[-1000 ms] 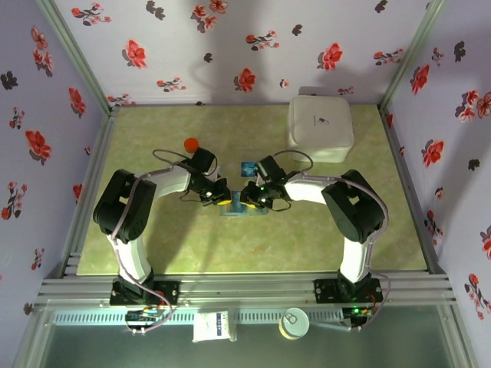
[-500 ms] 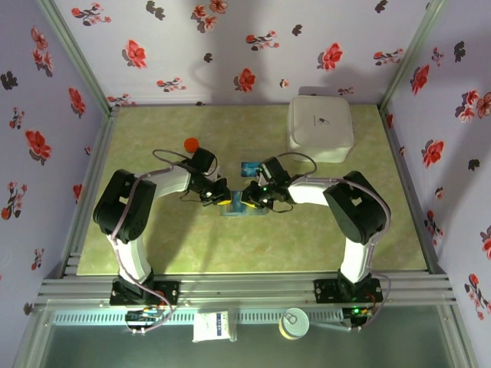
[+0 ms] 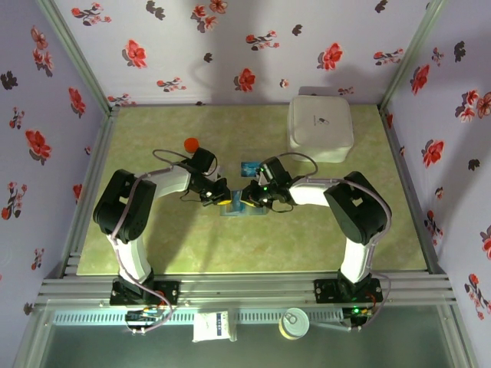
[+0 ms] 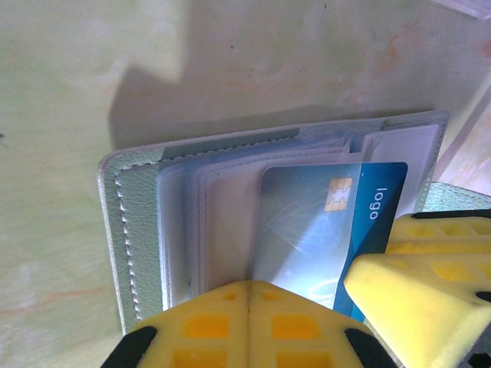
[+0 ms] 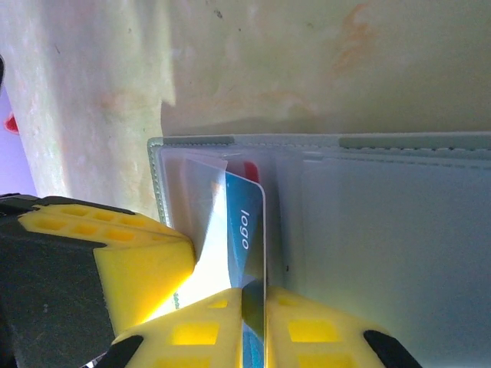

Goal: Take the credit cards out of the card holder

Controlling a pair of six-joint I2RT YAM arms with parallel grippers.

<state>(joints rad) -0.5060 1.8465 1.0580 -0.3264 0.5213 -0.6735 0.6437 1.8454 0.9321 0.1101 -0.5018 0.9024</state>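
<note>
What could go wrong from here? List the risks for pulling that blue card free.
1. The right tool pinches the blue card only by its edge, so it may slip off during the pull.
2. The left tool sits on just one edge of the card holder; the holder could drag or fold along with the card.
3. The blue card is still partly in its clear sleeve and might come out askew.
</note>
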